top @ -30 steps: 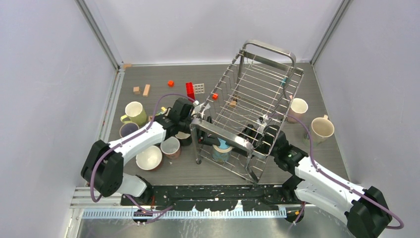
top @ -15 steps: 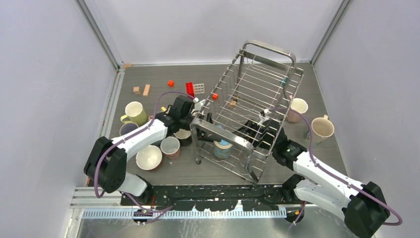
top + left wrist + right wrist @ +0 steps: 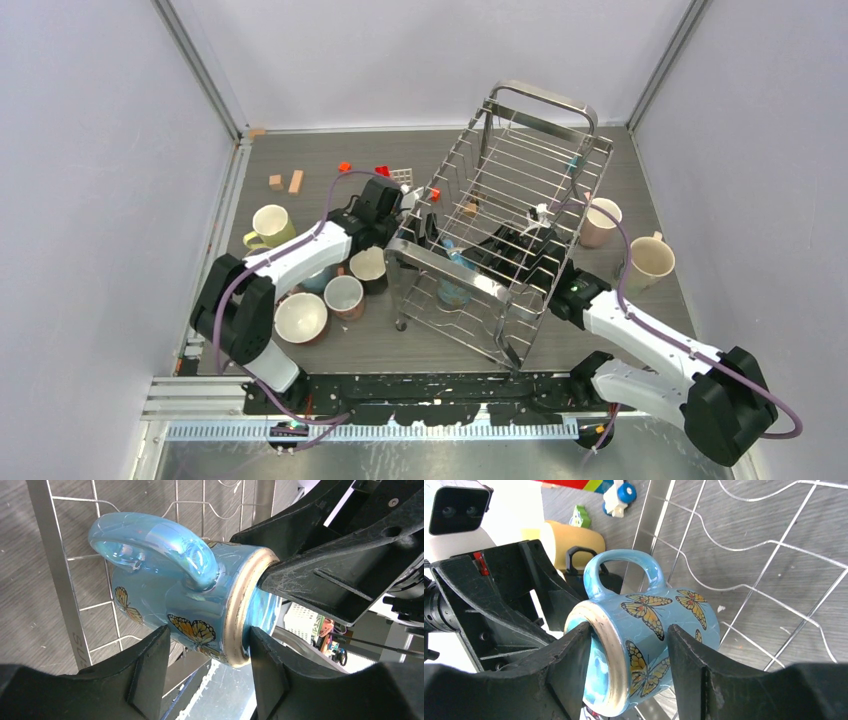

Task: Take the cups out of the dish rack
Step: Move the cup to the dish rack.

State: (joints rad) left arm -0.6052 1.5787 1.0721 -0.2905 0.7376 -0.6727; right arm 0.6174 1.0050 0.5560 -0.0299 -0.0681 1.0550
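A light blue mug with orange butterflies (image 3: 453, 268) hangs on its side inside the near end of the steel-wire dish rack (image 3: 541, 101). My right gripper (image 3: 629, 635) is shut on it, one finger inside the gold rim and one on the outer wall; it reaches in from the right in the top view (image 3: 497, 255). My left gripper (image 3: 210, 635) is open, one finger inside the mug's rim and the other outside its wall, coming in from the rack's left (image 3: 425, 220). The rack shows no other mug.
Left of the rack stand a yellow mug (image 3: 271, 226), a cream one (image 3: 300, 316), a pink one (image 3: 343, 295) and a tan-and-black one (image 3: 367, 265). Right of it stand a pink mug (image 3: 601, 219) and a cream mug (image 3: 650, 260). Toy blocks (image 3: 295, 181) lie at the back left.
The right gripper has moved farther in and closed on the blue mug. The left gripper has moved forward into the rack beside it.
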